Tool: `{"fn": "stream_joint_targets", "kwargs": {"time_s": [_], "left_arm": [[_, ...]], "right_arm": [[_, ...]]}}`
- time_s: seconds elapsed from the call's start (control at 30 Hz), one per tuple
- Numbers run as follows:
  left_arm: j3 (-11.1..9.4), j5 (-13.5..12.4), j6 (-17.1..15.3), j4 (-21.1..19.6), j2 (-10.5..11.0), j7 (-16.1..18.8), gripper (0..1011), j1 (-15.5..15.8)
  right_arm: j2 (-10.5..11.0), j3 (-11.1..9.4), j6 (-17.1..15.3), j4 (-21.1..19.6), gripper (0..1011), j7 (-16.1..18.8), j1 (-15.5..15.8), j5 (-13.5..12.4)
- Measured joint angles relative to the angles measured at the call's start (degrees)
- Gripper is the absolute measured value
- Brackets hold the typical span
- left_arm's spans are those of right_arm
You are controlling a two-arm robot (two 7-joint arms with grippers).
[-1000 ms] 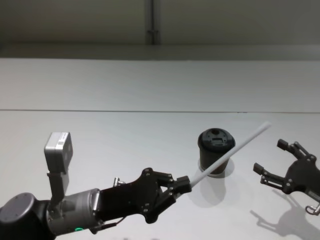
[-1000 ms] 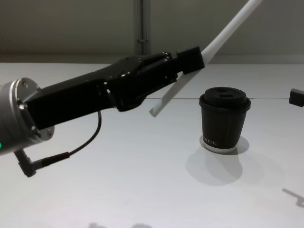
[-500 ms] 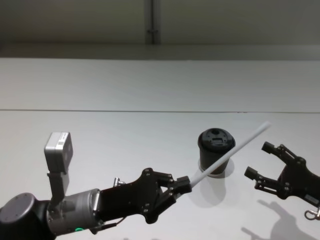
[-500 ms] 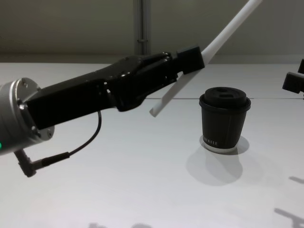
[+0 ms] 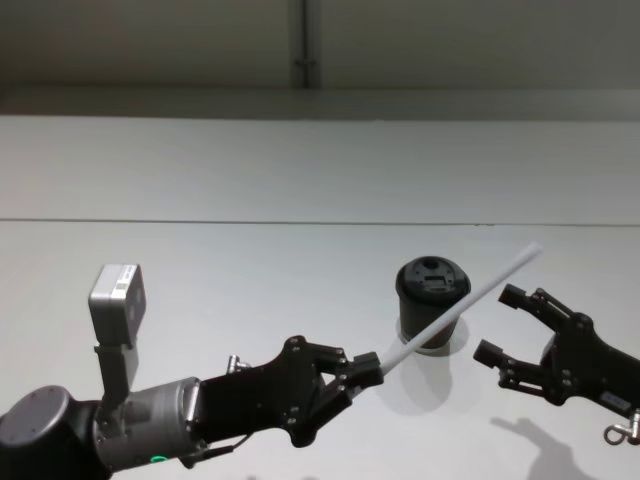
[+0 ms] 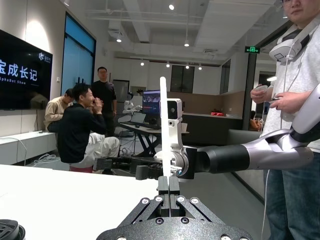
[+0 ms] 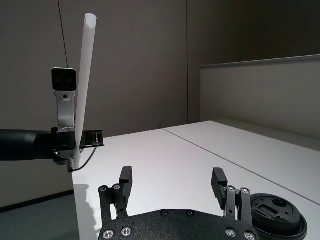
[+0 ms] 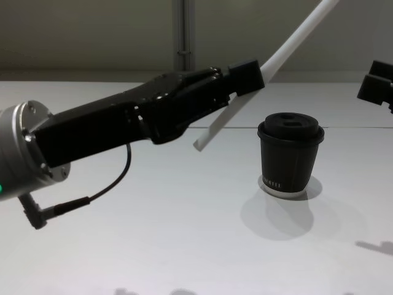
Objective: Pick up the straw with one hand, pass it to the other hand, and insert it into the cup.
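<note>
My left gripper (image 5: pixel 368 367) (image 8: pixel 244 78) is shut on the white straw (image 5: pixel 468 299) (image 8: pixel 295 38) (image 6: pixel 163 125) (image 7: pixel 82 80) near its lower end and holds it raised off the table, slanting up to the right. The black lidded cup (image 5: pixel 431 301) (image 8: pixel 290 153) (image 7: pixel 277 222) stands upright on the white table (image 5: pixel 250 290), behind and below the straw. My right gripper (image 5: pixel 502 322) (image 7: pixel 172 182) hovers open just right of the cup, its fingers spread and pointed toward the straw's upper part, a short gap away. A fingertip (image 8: pixel 377 80) of it shows at the chest view's right edge.
A thin dark seam (image 5: pixel 200 221) runs across the table behind the cup. A low grey wall (image 5: pixel 300 50) closes off the far edge. In the left wrist view, people (image 6: pixel 82 130) sit and stand in the room beyond.
My right gripper has moved left and upward toward the straw, staying open. The left gripper, the straw and the cup have kept their places.
</note>
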State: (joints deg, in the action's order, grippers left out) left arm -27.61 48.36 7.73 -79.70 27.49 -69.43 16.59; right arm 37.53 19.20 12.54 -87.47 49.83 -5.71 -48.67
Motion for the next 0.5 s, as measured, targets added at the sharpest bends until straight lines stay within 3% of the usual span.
{"fn": "stream_joint_targets", "kwargs": {"time_s": [0.5], "left_arm": [[0.00, 0.00, 0.00, 0.00, 0.00, 0.00, 0, 0.00]], "right_arm": [[0.43, 2.19, -2.27, -0.68, 1001, 7.99, -1.47, -6.69]]}}
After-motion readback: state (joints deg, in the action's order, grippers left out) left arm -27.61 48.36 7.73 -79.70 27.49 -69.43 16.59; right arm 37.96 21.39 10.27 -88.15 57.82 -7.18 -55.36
